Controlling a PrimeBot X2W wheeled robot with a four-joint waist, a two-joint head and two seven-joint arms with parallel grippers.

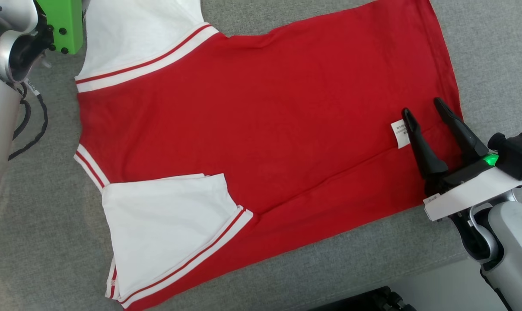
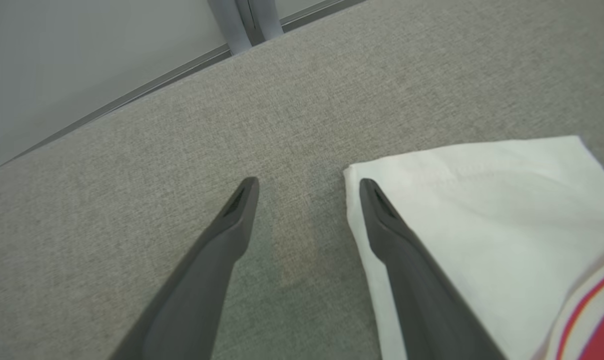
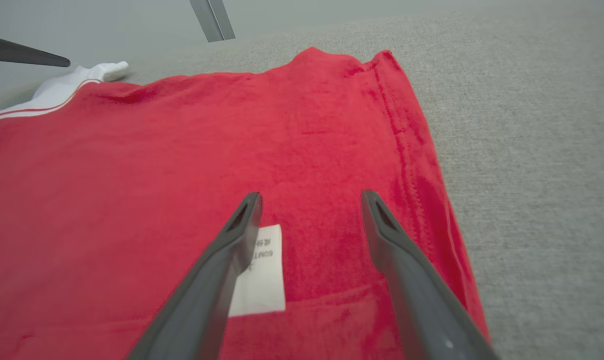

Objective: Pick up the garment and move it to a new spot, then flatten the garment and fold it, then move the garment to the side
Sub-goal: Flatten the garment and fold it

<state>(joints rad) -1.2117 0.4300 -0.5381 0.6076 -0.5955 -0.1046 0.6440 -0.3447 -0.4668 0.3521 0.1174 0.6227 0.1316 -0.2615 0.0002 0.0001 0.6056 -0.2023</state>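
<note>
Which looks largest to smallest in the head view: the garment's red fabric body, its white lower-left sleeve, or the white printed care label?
1. red fabric body
2. white lower-left sleeve
3. white printed care label, by far the smallest and partly covered by a finger of the right gripper

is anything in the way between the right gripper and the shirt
Nothing visible. The right gripper hangs open over the red shirt, next to its white care label, with only bare fabric beneath the jaws.
</note>
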